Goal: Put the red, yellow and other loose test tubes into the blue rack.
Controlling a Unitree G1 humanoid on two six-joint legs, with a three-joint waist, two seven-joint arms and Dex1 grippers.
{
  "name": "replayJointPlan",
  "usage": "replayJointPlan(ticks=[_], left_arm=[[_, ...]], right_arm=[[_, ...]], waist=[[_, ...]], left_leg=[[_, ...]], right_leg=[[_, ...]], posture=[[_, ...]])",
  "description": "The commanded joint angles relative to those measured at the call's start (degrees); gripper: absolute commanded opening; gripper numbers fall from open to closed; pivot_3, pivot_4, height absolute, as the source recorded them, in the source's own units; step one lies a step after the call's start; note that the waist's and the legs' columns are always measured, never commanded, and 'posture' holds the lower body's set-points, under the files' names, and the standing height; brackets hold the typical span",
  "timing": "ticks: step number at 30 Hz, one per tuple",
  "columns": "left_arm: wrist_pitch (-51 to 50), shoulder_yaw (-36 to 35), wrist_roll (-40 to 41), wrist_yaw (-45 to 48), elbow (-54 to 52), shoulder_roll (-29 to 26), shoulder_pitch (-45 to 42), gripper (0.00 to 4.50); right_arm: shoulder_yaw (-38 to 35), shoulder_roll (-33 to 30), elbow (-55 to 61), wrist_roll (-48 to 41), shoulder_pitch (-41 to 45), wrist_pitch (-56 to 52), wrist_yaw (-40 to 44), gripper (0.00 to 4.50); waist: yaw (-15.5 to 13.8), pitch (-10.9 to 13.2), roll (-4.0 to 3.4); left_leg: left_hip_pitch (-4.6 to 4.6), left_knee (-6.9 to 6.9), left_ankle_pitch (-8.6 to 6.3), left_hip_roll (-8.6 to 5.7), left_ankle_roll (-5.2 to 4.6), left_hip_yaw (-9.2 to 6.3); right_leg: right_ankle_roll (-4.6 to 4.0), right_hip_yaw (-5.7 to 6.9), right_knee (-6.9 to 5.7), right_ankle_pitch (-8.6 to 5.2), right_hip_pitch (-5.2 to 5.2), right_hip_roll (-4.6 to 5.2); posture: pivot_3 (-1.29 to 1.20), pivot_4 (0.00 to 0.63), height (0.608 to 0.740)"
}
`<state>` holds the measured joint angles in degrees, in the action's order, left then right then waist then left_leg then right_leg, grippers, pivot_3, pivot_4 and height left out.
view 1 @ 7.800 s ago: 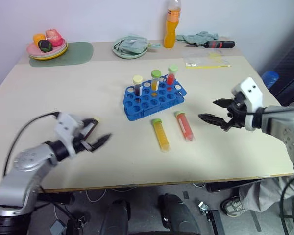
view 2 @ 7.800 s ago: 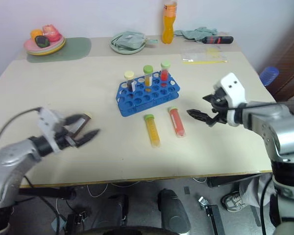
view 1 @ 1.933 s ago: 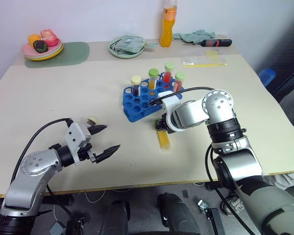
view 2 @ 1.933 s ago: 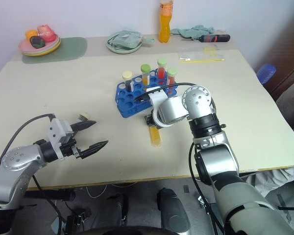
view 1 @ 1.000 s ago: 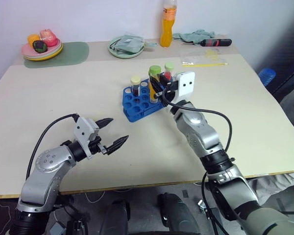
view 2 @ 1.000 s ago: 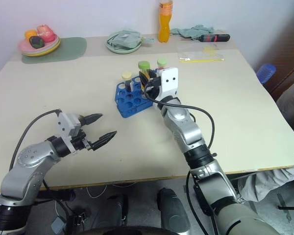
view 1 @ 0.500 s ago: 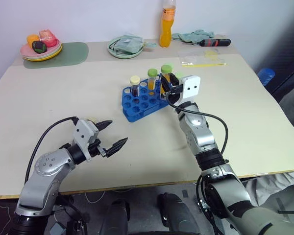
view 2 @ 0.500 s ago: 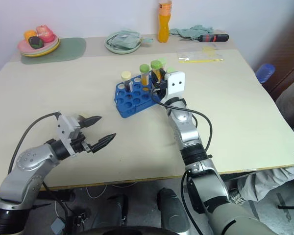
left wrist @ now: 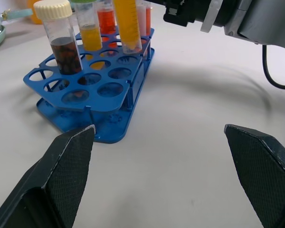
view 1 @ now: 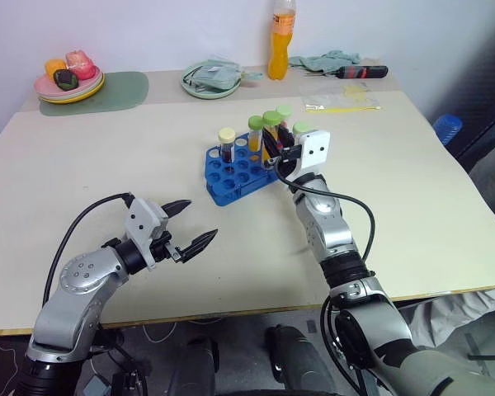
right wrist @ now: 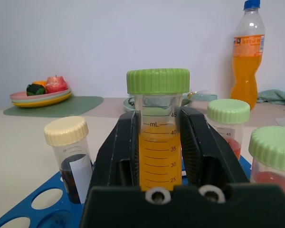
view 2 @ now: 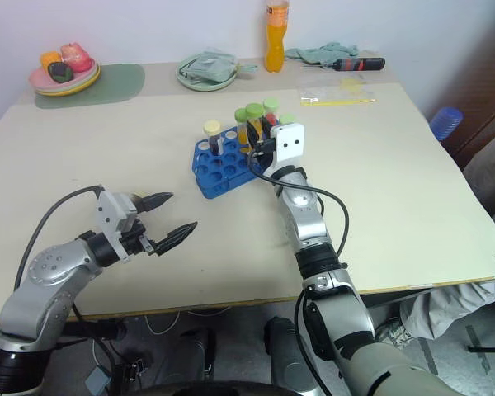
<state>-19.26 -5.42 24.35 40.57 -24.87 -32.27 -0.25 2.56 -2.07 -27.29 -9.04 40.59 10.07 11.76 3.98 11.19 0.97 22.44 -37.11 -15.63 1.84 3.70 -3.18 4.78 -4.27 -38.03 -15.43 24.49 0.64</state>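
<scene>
The blue rack (view 1: 231,177) stands mid-table. In it stand a dark tube with a cream cap (view 1: 228,139), a yellow tube with a green cap (view 1: 255,129) and two red tubes with pale green caps (view 1: 285,113). My right gripper (view 1: 274,152) is shut on another yellow tube with a green cap (right wrist: 157,137), held upright. Its lower end (left wrist: 130,46) is level with the rack's top over a hole on the right side. My left gripper (view 1: 200,219) hovers open and empty over the table, near and to the left of the rack.
Along the table's far edge stand an orange drink bottle (view 1: 282,45), a pale green plate (view 1: 213,80) with a cloth, a fruit plate (view 1: 68,78) on a green mat, a screwdriver (view 1: 363,73) and a clear bag (view 1: 342,101).
My right gripper has lifted the yellow tube off the table and stood it upright at the rack. The red tube that lay beside it now stands in the rack. The left arm has moved a little toward the rack.
</scene>
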Motion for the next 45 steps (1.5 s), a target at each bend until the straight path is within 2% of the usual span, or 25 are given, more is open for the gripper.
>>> replayJointPlan(ticks=[1, 16, 17, 19, 20, 22, 25, 29, 32, 34, 35, 36, 40, 45], left_arm=[[1.0, -0.7, 0.4, 0.2, -1.3, -0.1, 0.0, 4.5], [0.6, -0.6, 0.3, -0.1, -1.4, 0.0, -0.8, 4.5], [0.4, -0.6, 0.4, -0.2, -1.3, 0.0, -0.9, 4.5], [-0.1, -1.0, 0.5, -0.7, -1.3, 0.0, -0.9, 4.5], [-0.4, -1.1, 0.5, -1.0, -1.3, 0.0, -0.9, 4.5], [-2.3, -2.2, 1.0, -2.4, -1.4, -0.2, -1.3, 4.5], [-8.8, -4.7, 3.6, -5.9, -2.6, -0.8, -3.0, 4.5], [-27.0, -9.7, 7.6, -14.2, -4.9, -4.9, -9.5, 4.5], [-45.4, -4.0, 3.3, -18.6, -3.7, -14.0, -16.7, 4.5], [-62.1, -1.5, 7.2, -17.2, 0.3, -17.1, -24.6, 4.5], [-68.4, 3.2, 9.0, -15.2, 3.2, -20.9, -29.0, 4.5], [-71.5, 4.7, 8.5, -15.1, 5.0, -21.6, -32.2, 4.5], [-73.2, 12.7, 9.4, -12.8, 11.5, -25.1, -40.7, 4.5], [-72.3, 21.7, 5.6, -11.3, 20.3, -24.9, -47.1, 4.5]], right_arm=[[-1.2, 0.7, -1.6, 0.9, 1.5, 2.2, -0.5, 0.74], [-2.3, 1.4, -5.8, 1.7, 0.8, 7.4, 1.6, 0.74], [-2.5, 1.4, -5.8, 1.5, 0.8, 7.5, 1.8, 1.79], [-2.3, 1.4, -4.9, 1.6, 0.7, 7.8, 2.7, 2.54], [-2.2, 1.4, -4.6, 1.7, 0.7, 7.9, 3.0, 3.19], [-1.7, 0.9, -2.1, 2.5, 0.5, 7.7, 3.3, 4.08], [-1.1, -0.1, 3.4, 2.6, -0.5, 6.3, 4.6, 4.08], [-0.6, -3.7, 15.6, 0.9, -3.2, 0.9, 7.9, 4.08], [-0.5, -6.8, 21.6, -0.8, -4.5, -3.4, 11.5, 4.08], [-0.2, -9.1, 24.6, -1.7, -5.0, -5.6, 14.2, 4.08], [0.0, -10.2, 25.9, -2.2, -5.1, -6.6, 15.7, 4.08], [0.4, -11.5, 27.3, -3.3, -5.2, -8.0, 18.0, 4.08], [3.4, -15.9, 33.3, -6.7, -6.8, -13.0, 27.1, 4.08], [8.3, -20.9, 41.6, -8.2, -11.6, -16.5, 35.6, 4.08]], waist=[[0.0, 0.0, 0.0], [0.0, 0.0, 0.0], [0.0, 0.0, 0.0], [0.0, 0.0, 0.0], [0.0, 0.0, 0.0], [0.0, 0.0, -0.01], [0.0, 0.0, -0.01], [-0.3, 0.0, 0.0], [-0.2, 0.0, 0.01], [0.0, 0.0, 0.0], [0.0, 0.0, 0.08], [0.1, 0.0, 0.08], [0.1, 0.1, 0.0], [-0.2, 0.1, 0.02]], left_leg=[[0.0, 0.0, 0.0, 0.0, 0.0, 0.0], [-0.01, 0.0, 0.01, 0.0, 0.01, 0.0], [-0.01, 0.0, 0.01, 0.0, 0.01, 0.0], [-0.01, 0.0, 0.01, 0.0, 0.01, 0.0], [-0.01, 0.0, 0.01, 0.0, 0.01, 0.0], [-0.02, 0.0, 0.01, 0.0, 0.01, 0.0], [-0.01, 0.0, 0.01, 0.0, 0.01, -0.01], [0.04, -0.05, 0.01, -0.01, 0.01, -0.1], [0.01, -0.05, 0.0, -0.04, 0.01, -0.13], [-0.04, -0.02, 0.0, -0.06, 0.01, -0.15], [-0.04, -0.03, 0.01, -0.07, 0.01, -0.16], [-0.01, -0.05, 0.01, -0.06, 0.01, -0.23], [-0.05, 0.01, 0.01, -0.05, 0.01, -0.17], [-0.01, -0.01, 0.04, -0.06, 0.06, -0.2]], right_leg=[[0.0, 0.0, 0.0, 0.0, 0.0, 0.0], [0.0, 0.0, -0.02, 0.0, -0.01, 0.0], [0.0, 0.0, -0.02, 0.0, -0.01, 0.0], [0.0, 0.0, -0.02, 0.0, -0.01, 0.0], [0.0, 0.0, -0.02, 0.0, -0.01, 0.0], [0.0, 0.0, -0.03, 0.0, -0.01, 0.0], [0.0, 0.0, -0.03, 0.0, -0.01, 0.0], [0.01, 0.05, -0.05, 0.0, -0.02, 0.02], [0.01, 0.07, -0.05, 0.0, -0.05, 0.01], [0.02, 0.07, -0.06, 0.0, -0.06, 0.0], [0.02, 0.09, -0.08, 0.0, -0.07, -0.01], [0.02, 0.16, -0.09, 0.0, -0.08, -0.04], [0.03, 0.11, -0.04, -0.03, -0.06, -0.05], [0.01, 0.13, -0.06, -0.04, -0.05, -0.04]], posture=[[0.0, 0.15, 0.74], [0.0, 0.15, 0.74], [0.0, 0.15, 0.74], [0.0, 0.15, 0.74], [0.0, 0.15, 0.74], [0.0, 0.15, 0.74], [0.0, 0.15, 0.74], [0.0, 0.15, 0.74], [0.0, 0.15, 0.74], [0.0, 0.15, 0.74], [0.0, 0.15, 0.74], [0.0, 0.15, 0.74], [0.0, 0.15, 0.74], [0.0, 0.15, 0.74]])
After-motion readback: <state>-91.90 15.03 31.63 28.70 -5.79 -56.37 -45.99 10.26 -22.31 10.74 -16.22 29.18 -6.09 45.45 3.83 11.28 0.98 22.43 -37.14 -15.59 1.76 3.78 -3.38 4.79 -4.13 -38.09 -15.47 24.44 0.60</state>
